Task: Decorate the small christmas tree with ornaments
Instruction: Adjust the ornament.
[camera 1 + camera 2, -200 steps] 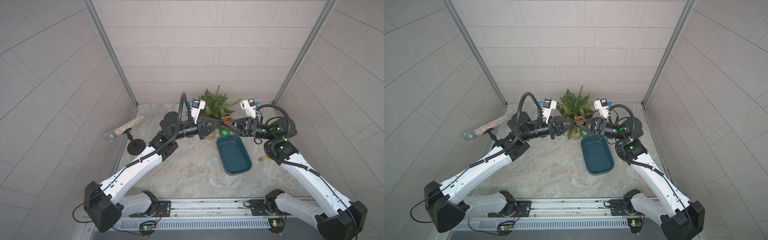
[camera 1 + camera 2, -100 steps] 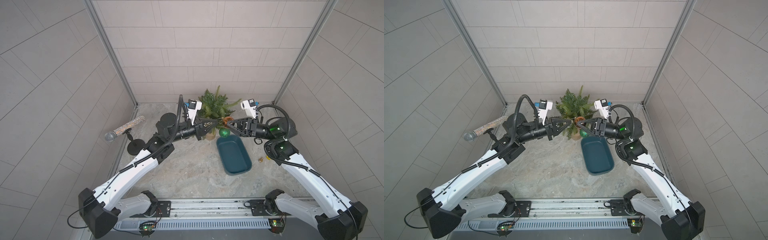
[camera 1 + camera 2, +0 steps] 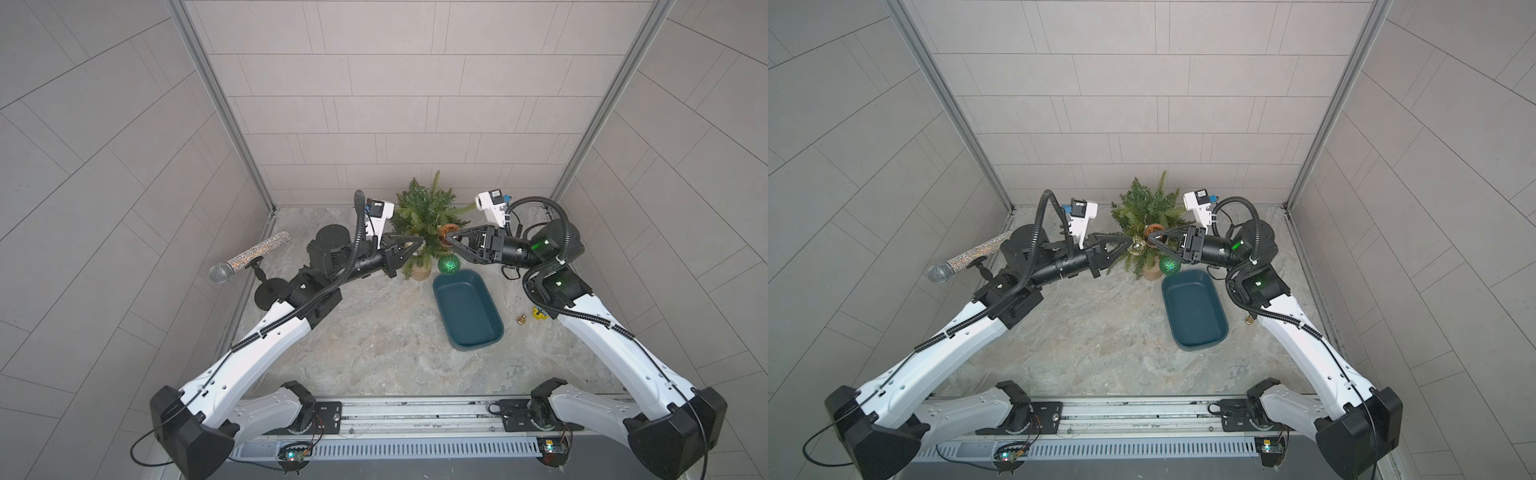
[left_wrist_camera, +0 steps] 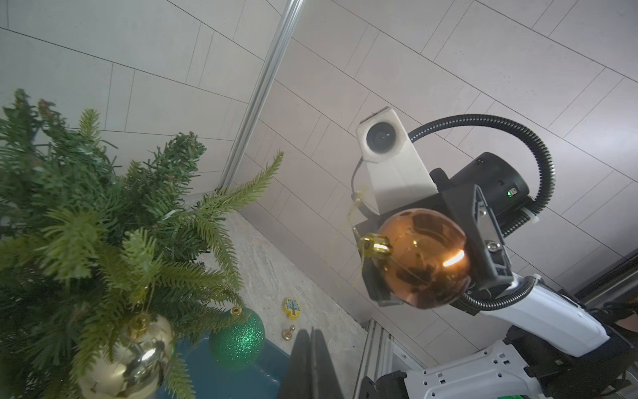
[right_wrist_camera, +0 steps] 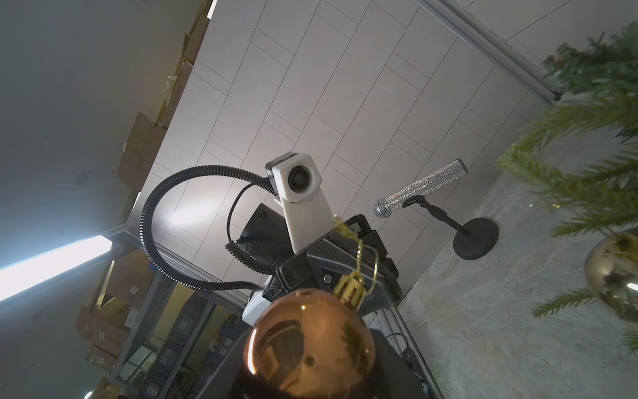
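In both top views the small christmas tree [image 3: 428, 210] is standing at twelve o'clock on the stone table [image 3: 374, 345], close to the back wall. The right gripper [image 3: 450, 242] is reaching in from the tree's three o'clock, its fingers clamping the copper ornament [image 3: 449, 230] beside the branches. The left gripper [image 3: 419, 242] is pointing in from nine o'clock, jaws pressed together on nothing, tips at the needles. The green ornament [image 3: 449, 264] is sitting at the tree's five o'clock, by the far end of the teal tray [image 3: 496, 332]. In a top view the gold ornament [image 3: 1136, 248] is hanging just by the left fingertips.

From the left wrist, the copper ornament [image 4: 423, 257] is sitting squeezed in the right gripper, clear of the branches. The gold ornament [image 4: 131, 359] and green ornament [image 4: 238, 340] are dangling under low branches.

From the right wrist, the copper ornament [image 5: 309, 349] is filling the foreground, its cap and loop free. A glittery microphone [image 5: 421, 188] is resting on its stand beyond.
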`<state>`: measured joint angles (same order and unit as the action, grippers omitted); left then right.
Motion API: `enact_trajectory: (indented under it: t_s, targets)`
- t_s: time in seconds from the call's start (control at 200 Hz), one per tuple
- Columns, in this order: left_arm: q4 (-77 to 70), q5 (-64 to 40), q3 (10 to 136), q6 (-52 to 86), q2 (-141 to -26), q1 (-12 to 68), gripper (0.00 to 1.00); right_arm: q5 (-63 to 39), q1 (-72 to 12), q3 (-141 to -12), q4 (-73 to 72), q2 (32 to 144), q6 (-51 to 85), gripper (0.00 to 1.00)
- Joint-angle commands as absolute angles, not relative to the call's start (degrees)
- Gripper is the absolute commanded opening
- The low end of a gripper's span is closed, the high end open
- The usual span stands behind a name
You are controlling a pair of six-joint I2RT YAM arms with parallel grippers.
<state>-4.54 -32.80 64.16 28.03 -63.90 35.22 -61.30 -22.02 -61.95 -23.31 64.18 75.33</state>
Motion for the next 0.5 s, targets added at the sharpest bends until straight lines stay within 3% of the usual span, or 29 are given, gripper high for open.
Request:
enact_trajectory:
  t_s: [0.0, 0.27, 0.345, 0.495]
  targets:
    - [-2.2, -31.13, 67.52, 25.35, -62.18, 34.65, 0.0, -60.91, -22.39, -64.3, -23.57, 64.4, 74.24, 0.47]
    - [-1.53, -32.61, 69.62, 24.69, -63.46, 34.62, 0.0, -61.17, -22.37, -65.47, -21.63, 64.67, 72.98, 0.47]
    - [-1.64, -32.99, 70.02, 24.77, -64.09, 34.58, 0.16, -61.35, -22.35, -65.95, -20.95, 64.62, 72.61, 0.47]
    - [-2.72, -34.73, 71.22, 25.21, -65.69, 34.56, 0.26, -61.69, -21.51, -66.95, -18.72, 64.51, 71.44, 0.47]
